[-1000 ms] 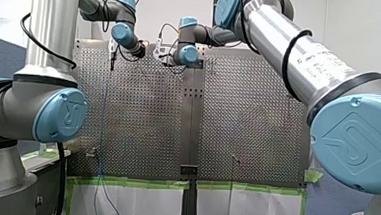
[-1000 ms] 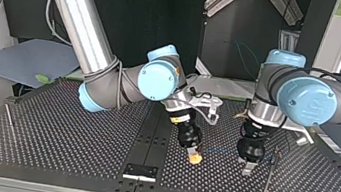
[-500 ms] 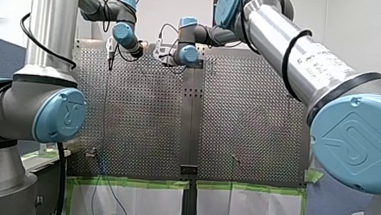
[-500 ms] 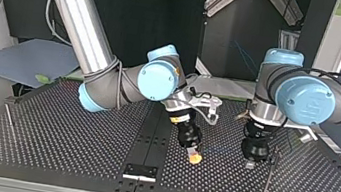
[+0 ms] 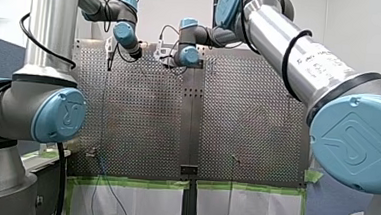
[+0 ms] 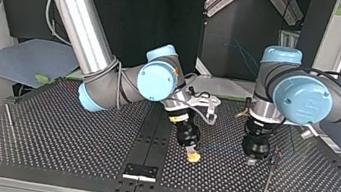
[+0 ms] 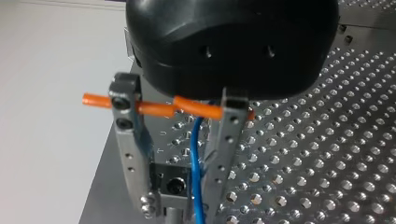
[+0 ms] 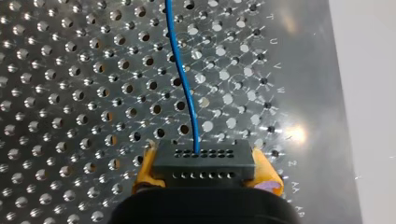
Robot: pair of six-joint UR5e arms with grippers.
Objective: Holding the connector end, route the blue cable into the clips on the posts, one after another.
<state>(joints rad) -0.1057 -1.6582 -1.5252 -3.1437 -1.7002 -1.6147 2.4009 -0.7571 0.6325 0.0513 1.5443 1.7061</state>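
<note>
My right gripper (image 8: 204, 170) has its yellow pads (image 8: 144, 171) clenched on the black connector (image 8: 203, 158), so the holding part of the task is in place. In the top view that gripper (image 6: 193, 154) hangs low over the perforated table (image 6: 51, 140), well away from the tall post (image 6: 268, 176). The blue cable (image 8: 182, 79) leaves the connector and runs in a fairly straight span toward that post, into my left gripper (image 6: 252, 159), which stands just beside the post. In the left wrist view the cable (image 7: 198, 154) threads down through my left gripper (image 7: 180, 205); whether it is clamped there or only guided I cannot tell. I judge the routing to be at an early clip: the cable lies close by the tall post, yet no picture shows it seated in the clip. In the front view the cable (image 5: 103, 112) runs from the tall post across the table and off its edge, passing just beside 1 small post (image 5: 91, 154); whether it is clipped there is too small to tell. At least 1 more post (image 6: 8, 114), well apart from the tall post, carries no cable, so most of the routing looks left to do.
</note>
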